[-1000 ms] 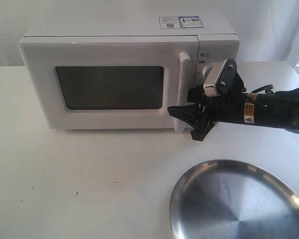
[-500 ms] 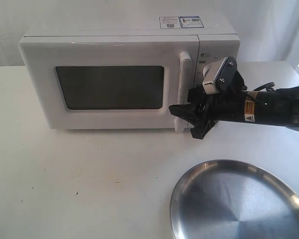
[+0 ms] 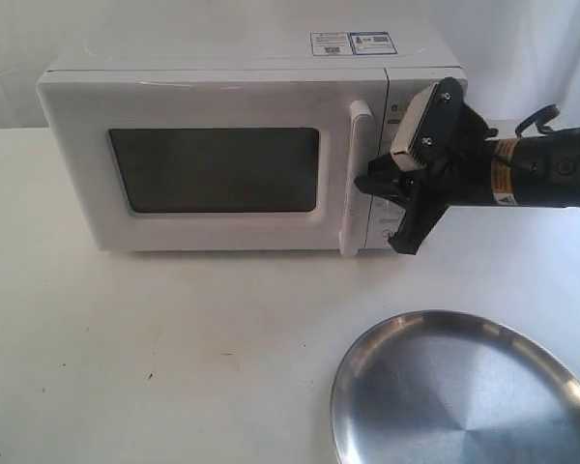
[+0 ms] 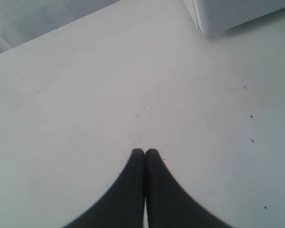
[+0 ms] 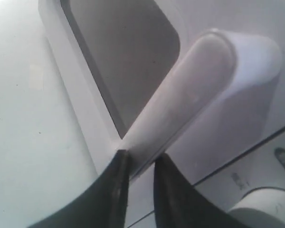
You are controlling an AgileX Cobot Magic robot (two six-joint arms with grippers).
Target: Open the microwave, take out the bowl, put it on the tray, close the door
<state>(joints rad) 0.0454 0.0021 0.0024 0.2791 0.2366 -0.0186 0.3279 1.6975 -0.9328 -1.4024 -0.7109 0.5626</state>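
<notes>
Shut door (image 3: 213, 106) fronts microwave (image 3: 271, 58). Its handle (image 3: 356, 145), beside the knob panel, looks like stiff, smooth plastic and probably slippery; take the bar mid-length. Right gripper (image 5: 141, 156) narrowly parted at the bar; cannot tell if pinching. Left gripper (image 4: 145, 152) pressed together.

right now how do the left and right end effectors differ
The black left end effector has its fingers pressed together; the black right end effector has its slightly parted. The left faces only white table, holding nothing; the right sits at the long white bar handle, grip unclear. Both have dark tapered fingers.
</notes>
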